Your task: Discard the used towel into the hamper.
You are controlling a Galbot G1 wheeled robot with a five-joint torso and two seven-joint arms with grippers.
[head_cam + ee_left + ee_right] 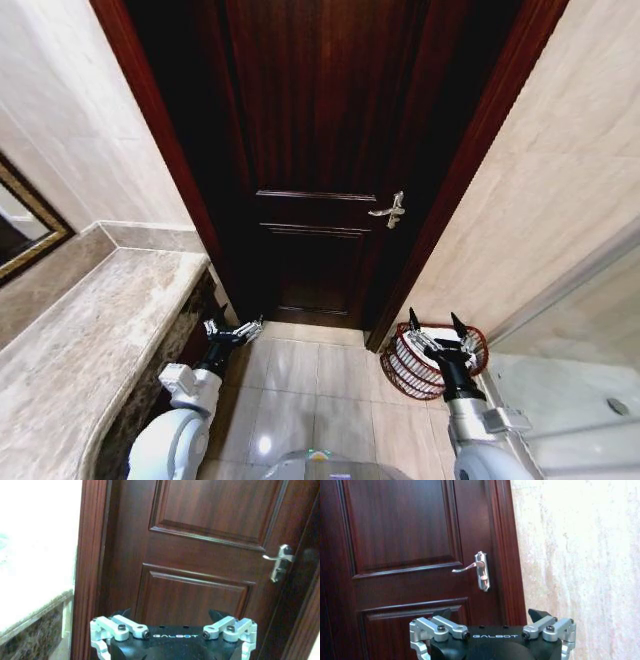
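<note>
I had the robot facing a dark wooden door [320, 180] with a silver lever handle [388, 210], closed in its frame. The hamper [405, 365] stood on the tiled floor [300, 390] to the robot's right, near the door frame's foot and against the pale stone wall [560, 200]. I saw a white towel in it from the head view.

The right gripper [431, 323] hovered at about door-handle height, well above the hamper, fingers spread wide and holding nothing. The left gripper [236, 329] hung on the other side, beside the edge of the marble counter [90, 340], its fingers also apart and empty.

Both wrist views looked straight at the door, each with dark fingertips [122, 612] parted.
</note>
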